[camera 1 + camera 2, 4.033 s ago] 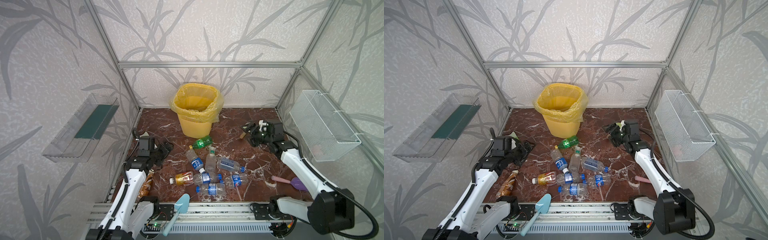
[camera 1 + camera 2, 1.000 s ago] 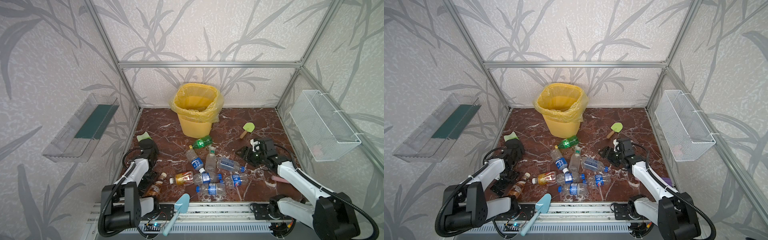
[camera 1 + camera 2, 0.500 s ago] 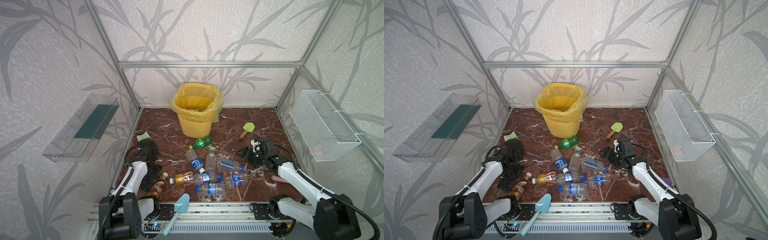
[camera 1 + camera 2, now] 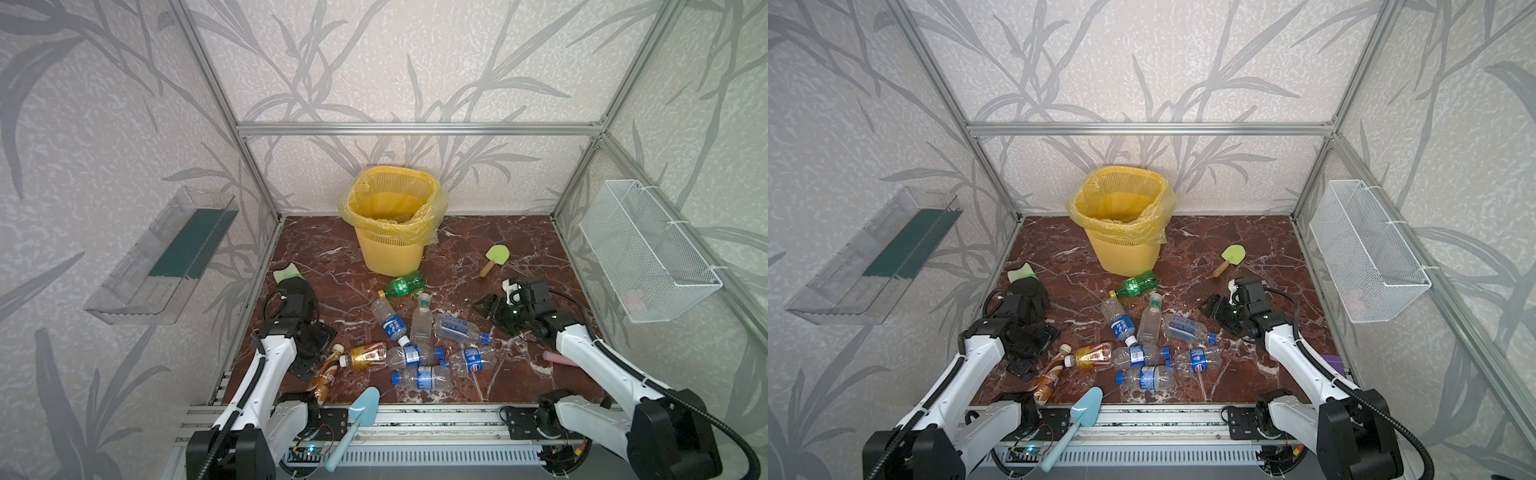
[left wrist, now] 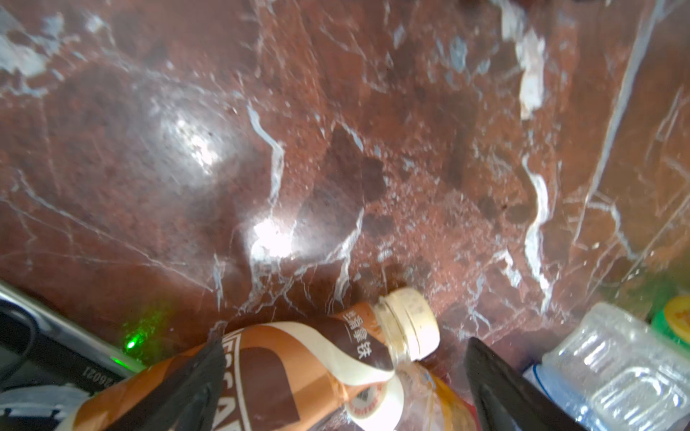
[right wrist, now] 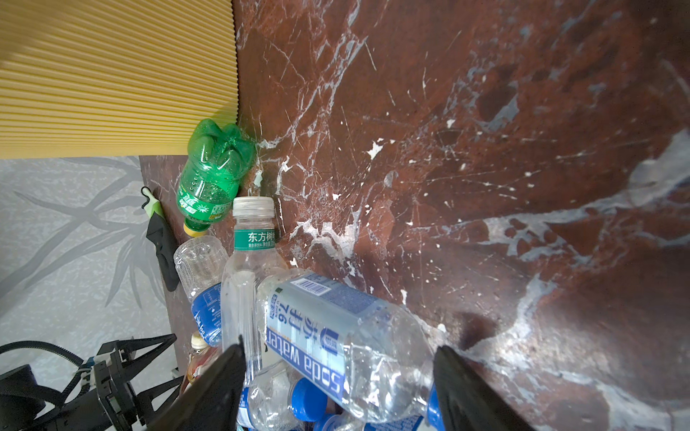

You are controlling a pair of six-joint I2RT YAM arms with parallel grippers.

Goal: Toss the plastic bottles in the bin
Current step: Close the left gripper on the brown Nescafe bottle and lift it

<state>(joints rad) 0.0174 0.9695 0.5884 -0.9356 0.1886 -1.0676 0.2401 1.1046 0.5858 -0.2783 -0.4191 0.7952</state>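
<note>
Several plastic bottles lie in a heap mid-floor in both top views, in front of the yellow bin (image 4: 390, 249) (image 4: 1125, 253). My left gripper (image 4: 313, 351) (image 5: 343, 345) is open and low, and the brown-labelled bottle (image 4: 324, 376) (image 5: 298, 365) lies between its fingers. An orange-labelled bottle (image 4: 368, 356) lies beside that one. My right gripper (image 4: 492, 311) (image 6: 339, 349) is open, its fingers either side of a clear "soda water" bottle (image 4: 455, 328) (image 6: 336, 328). A green bottle (image 4: 405, 284) (image 6: 209, 175) lies against the bin's foot (image 6: 112, 74).
A green paddle (image 4: 494, 257) lies at the back right. A black glove (image 4: 297, 286) is by the left wall and a light-blue shovel (image 4: 357, 415) at the front edge. A wire basket (image 4: 648, 253) and a clear tray (image 4: 162, 257) hang on the side walls.
The left arm has moved a little to the right, with its gripper still low over the brown-labelled bottle. The right gripper has stayed at the soda water bottle. The brown-labelled bottle has moved to the right in the last second.
</note>
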